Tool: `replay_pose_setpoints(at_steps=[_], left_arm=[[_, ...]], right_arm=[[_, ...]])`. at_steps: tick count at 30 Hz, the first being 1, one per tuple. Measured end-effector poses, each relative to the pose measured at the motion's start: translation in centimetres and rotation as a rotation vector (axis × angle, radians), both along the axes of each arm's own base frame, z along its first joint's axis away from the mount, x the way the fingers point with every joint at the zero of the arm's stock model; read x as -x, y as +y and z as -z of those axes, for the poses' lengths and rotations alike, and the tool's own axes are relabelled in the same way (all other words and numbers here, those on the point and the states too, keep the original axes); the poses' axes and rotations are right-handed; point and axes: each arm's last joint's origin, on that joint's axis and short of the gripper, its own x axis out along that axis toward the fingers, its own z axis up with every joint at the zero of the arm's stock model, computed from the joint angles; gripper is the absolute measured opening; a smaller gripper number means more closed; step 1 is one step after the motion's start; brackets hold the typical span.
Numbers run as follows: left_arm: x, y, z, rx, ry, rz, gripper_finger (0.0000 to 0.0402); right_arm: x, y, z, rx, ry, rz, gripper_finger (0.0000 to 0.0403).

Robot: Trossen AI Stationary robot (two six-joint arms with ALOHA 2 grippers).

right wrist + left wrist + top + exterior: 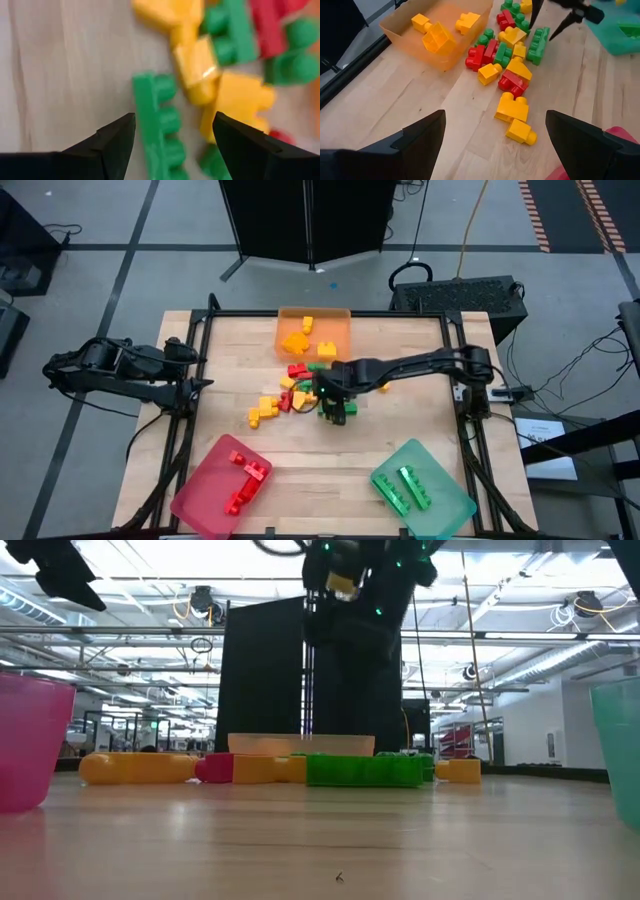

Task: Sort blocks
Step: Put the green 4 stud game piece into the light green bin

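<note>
A loose pile of red, green and yellow blocks (pixel 290 392) lies on the table's middle, also seen in the left wrist view (pixel 512 65). My right gripper (pixel 335 408) hangs open over the pile's right side. Its two fingers stand to either side of a long green block (pixel 160 130) lying flat on the wood (pixel 538 45), apart from it; the low view shows this gripper (pixel 340 575) well above the block (pixel 362 770). My left gripper (pixel 200 375) waits open near the table's left edge, pointing at the pile (pixel 495 135).
An orange tray (pixel 340 320) at the far edge holds yellow blocks. A pink-red tray (pixel 195 500) at the near left holds red blocks. A teal-green tray (pixel 445 505) at the near right holds green ones. Bare wood lies between the pile and the near trays.
</note>
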Motion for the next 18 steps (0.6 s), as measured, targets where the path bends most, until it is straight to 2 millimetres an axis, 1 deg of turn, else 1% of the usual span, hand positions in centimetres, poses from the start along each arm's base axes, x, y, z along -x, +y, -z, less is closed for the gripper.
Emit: replay_pose_setpoints(at_steps=[3, 6, 8, 10, 13, 16, 18], left_arm=[[0.0, 0.0, 0.0, -0.001, 0.000, -0.001, 0.0345], [0.0, 0.0, 0.0, -0.006, -0.001, -0.007, 0.0345], [0.0, 0.0, 0.0, -0.010, -0.001, -0.011, 0.0345], [0.0, 0.1, 0.0, -0.012, -0.002, -0.014, 0.0345], [0.0, 0.1, 0.0, -0.018, -0.002, -0.021, 0.0345], [0.0, 0.1, 0.0, -0.023, -0.003, -0.026, 0.0345], [0.0, 0.1, 0.0, -0.028, -0.004, -0.032, 0.0345]], right_arm=[[-0.2, 0.6, 1.0, 0.001, 0.015, -0.027, 0.0261], [-0.1, 0.8, 2.3, 0.020, 0.029, -0.066, 0.0261], [0.1, 0.5, 3.1, 0.023, 0.043, -0.060, 0.0261], [0.8, 0.0, 4.4, 0.021, 0.098, -0.047, 0.0261], [1.6, -0.8, 5.9, -0.009, 0.126, -0.011, 0.0261], [2.1, -1.2, 6.5, -0.035, 0.126, 0.010, 0.0260], [2.3, -1.3, 6.7, -0.041, 0.132, 0.038, 0.0250]])
